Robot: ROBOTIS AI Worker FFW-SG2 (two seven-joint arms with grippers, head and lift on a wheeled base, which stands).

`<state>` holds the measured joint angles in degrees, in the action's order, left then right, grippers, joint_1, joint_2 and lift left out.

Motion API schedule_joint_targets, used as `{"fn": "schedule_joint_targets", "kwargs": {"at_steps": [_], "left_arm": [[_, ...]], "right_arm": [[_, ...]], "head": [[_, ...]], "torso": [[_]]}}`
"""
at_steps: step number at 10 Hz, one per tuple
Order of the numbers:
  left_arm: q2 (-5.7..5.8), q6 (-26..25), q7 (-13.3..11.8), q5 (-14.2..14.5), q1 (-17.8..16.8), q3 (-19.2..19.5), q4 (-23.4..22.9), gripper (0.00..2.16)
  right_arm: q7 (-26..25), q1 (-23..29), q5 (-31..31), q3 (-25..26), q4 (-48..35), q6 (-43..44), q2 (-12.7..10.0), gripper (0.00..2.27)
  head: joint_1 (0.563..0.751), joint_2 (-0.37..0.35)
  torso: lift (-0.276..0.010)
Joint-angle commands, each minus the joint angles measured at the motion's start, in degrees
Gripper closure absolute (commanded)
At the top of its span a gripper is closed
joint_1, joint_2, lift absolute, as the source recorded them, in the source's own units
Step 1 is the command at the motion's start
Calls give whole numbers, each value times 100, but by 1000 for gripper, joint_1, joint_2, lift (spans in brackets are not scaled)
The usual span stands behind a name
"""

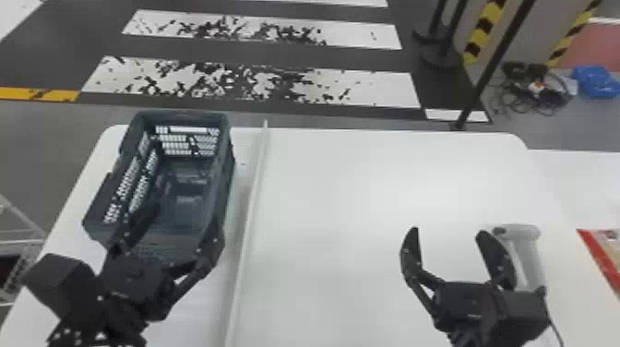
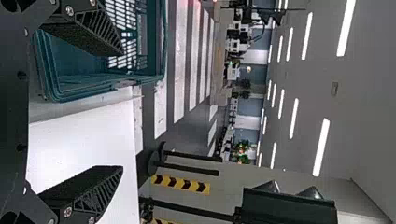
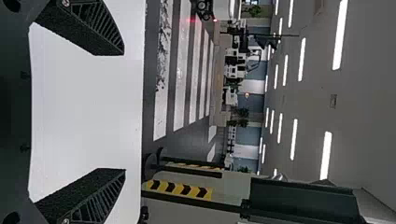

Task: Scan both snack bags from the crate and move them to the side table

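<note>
Find the bag (image 1: pixel 603 258) well right of the right end effector (image 1: pixel 448 230), past the scanner (image 1: pixel 532 256) close beside that end effector. Spread, pinching nothing; likewise the left end effector (image 1: pixel 184 218), at the crate's (image 1: pixel 227 177) near end. Swing right carelessly and risk toppling the scanner; withdraw left too low and risk snagging, then dragging, the crate.

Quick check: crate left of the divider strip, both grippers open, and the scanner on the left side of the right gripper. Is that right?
Not quite: the head view shows the scanner on the right side of the right gripper. The crate is left of the divider strip, and that gripper and the left gripper are open.
</note>
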<state>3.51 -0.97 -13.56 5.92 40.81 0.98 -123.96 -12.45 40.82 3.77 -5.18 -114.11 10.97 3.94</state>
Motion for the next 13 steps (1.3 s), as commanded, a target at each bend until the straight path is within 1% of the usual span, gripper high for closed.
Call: {"fn": "schedule_joint_targets", "kwargs": {"at_steps": [1, 4, 7, 10, 11, 13], "left_arm": [[0, -75, 37, -12, 121, 17, -76, 137], [0, -75, 55, -12, 235, 60, -173, 137], [-35, -75, 64, -12, 393, 69, -410, 137], [-70, -40, 72, -109, 639, 104, -577, 137], [-97, -5, 72, -118, 666, 104, -595, 137], [-105, 13, 72, -126, 683, 104, -621, 137]], "right_arm": [[-74, 40, -43, -27, -85, -4, 72, 33], [-127, 163, -43, -124, -190, -4, 160, 33], [-197, 286, -43, -150, -296, -4, 230, 36], [-267, 198, -43, -265, -269, -4, 248, 36], [-276, 180, -43, -291, -278, -4, 257, 36], [-276, 163, -43, -300, -278, -4, 257, 39]], "head": [[695, -60], [695, -51], [695, -48], [695, -41], [695, -35], [695, -27]], "torso": [[-75], [-75], [-75], [-75], [-75], [-75]]}}
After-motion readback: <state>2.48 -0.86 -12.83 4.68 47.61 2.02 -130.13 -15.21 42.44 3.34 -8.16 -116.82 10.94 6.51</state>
